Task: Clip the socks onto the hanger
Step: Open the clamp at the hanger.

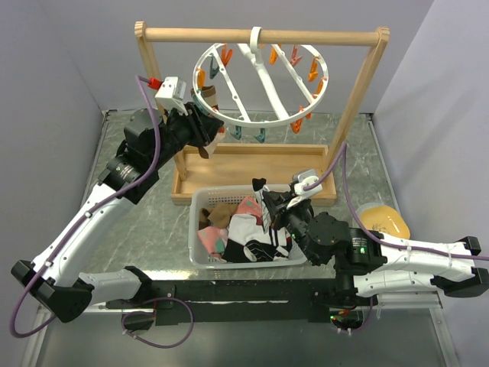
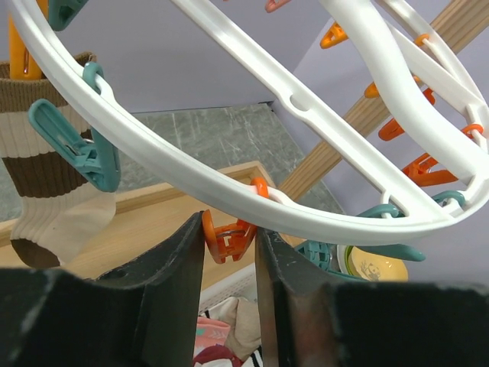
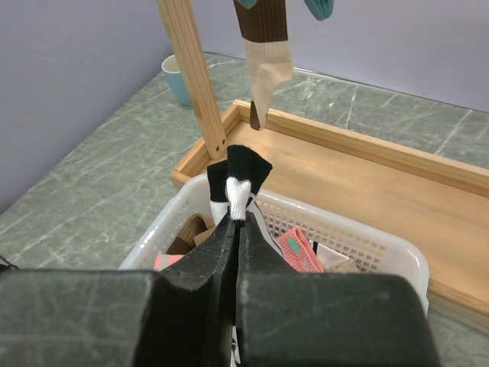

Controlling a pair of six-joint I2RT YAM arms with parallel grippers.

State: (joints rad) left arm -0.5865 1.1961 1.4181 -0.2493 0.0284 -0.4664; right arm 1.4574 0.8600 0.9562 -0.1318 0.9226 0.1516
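1. Grey walls, a green-grey marbled table (image 1: 137, 229), and a tall wooden frame (image 1: 260, 34) standing on it.
2. The hanger (image 1: 263, 125), a white ring, hangs by its hook from the frame's crossbar. It is tilted and looks free to swing. One brown-and-cream striped sock (image 2: 46, 176) hangs from its left rim.
3. Left gripper (image 2: 229, 237) is up at the hanger's lower rim, jaws closed on an orange peg (image 2: 228, 238), with a pad touching each side. Cannot tell whether the peg's mouth is actually open.
4. Right gripper (image 3: 235, 222) is well below the hanger, jaws pinched tight on a black-and-white sock (image 3: 238, 180). Only the tip shows above the fingertips.
5. A white basket (image 1: 195, 229) sits under that gripper, below the hanger, with the other socks (image 1: 229, 229) heaped inside.
6. Risks, as judged:
   - The sock is held by a thin edge, so it may slip out on the lift.
   - Its tail may drag a neighbour out of the basket.
   - The hanger is unanchored, so a push from either arm could swing it and move the peg off line.
   - The left pads sit on smooth plastic, so the peg may pop free or close before the sock is in it.
   - Little fabric shows above the jaws, so the peg may catch the fingers or nothing at all.
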